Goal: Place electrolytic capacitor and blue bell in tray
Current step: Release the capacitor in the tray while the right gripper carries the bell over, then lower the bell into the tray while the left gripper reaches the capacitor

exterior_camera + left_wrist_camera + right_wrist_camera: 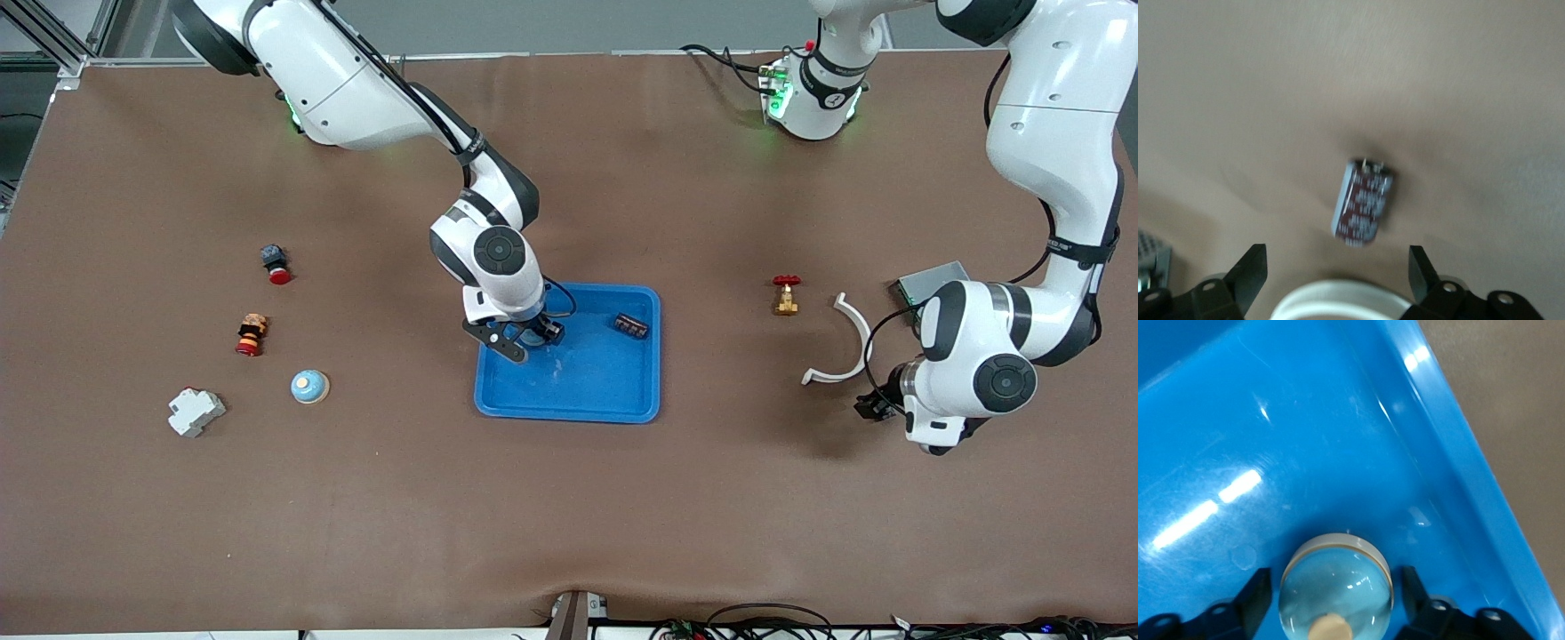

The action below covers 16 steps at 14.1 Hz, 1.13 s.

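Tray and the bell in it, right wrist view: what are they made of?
Tray: looks like glossy moulded plastic, bright blue, with streaky light reflections and fine scuffs on its floor. Bell: dome probably painted metal, pale blue and shiny with small highlights; the cream button on top is possibly plastic.

Blue bell [1337,587] (cut off by the frame edge), capacitor [1362,202] blurred

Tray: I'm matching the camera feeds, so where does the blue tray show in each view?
Front view: the tray lies mid-table, beneath the right hand.
Right wrist view: the tray fills most of the picture.
Left wrist view: not in it.
Shared landmark: the right hand, over the tray.
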Available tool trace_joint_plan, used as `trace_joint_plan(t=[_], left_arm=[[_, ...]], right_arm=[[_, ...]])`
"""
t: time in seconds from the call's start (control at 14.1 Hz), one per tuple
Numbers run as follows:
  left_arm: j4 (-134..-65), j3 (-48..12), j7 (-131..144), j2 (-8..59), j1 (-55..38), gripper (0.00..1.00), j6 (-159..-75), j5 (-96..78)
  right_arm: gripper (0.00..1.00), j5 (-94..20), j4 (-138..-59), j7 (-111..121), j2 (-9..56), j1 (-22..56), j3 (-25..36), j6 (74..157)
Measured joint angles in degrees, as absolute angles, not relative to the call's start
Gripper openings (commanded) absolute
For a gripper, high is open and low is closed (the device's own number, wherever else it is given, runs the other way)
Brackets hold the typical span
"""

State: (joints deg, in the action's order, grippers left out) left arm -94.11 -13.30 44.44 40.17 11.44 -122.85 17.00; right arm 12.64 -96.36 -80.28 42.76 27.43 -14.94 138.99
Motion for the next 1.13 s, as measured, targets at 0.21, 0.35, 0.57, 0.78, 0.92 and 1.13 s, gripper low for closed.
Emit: trace_joint_plan(t=[0.21, 0.35, 0.57, 0.78, 0.92, 1.13], left_arm=[[-94.14, -13.3, 43.21, 41.88, 12.58, 0.5, -128.14, 17.41], [-94.14, -13.33, 43.11, 42.4, 12.66, 0.06, -128.75, 17.42], [-94.02, -13.39, 43.38, 42.34, 12.69, 0.0, -128.81, 17.42], [-93.37, -14.12, 44.61, 41.34, 12.8, 0.0, -128.25, 17.07], [-93.0, -16.31, 48.03, 39.09, 12.83, 0.0, -126.31, 14.55], [-93.0, -22.55, 60.5, 36.03, 12.52, 0.0, -124.82, 13.44]], right_arm=[[1.0, 13.1, -93.45, -80.26, 42.78, 27.45, -14.92, 135.96], [1.0, 13.26, -89.28, -79.4, 42.75, 27.46, -14.93, 129.53], [1.0, 13.29, -84.18, -70.05, 42.62, 26.73, -14.63, 120.88], [1.0, 13.29, -82.83, -57.95, 42.0, 22.97, -14.25, 117.98], [1.0, 13.31, -82.77, -51.53, 40.94, 19.43, -14.13, 116.36], [1.0, 13.31, -84.43, -40.7, 37.71, 13.65, -13.98, 115.55]])
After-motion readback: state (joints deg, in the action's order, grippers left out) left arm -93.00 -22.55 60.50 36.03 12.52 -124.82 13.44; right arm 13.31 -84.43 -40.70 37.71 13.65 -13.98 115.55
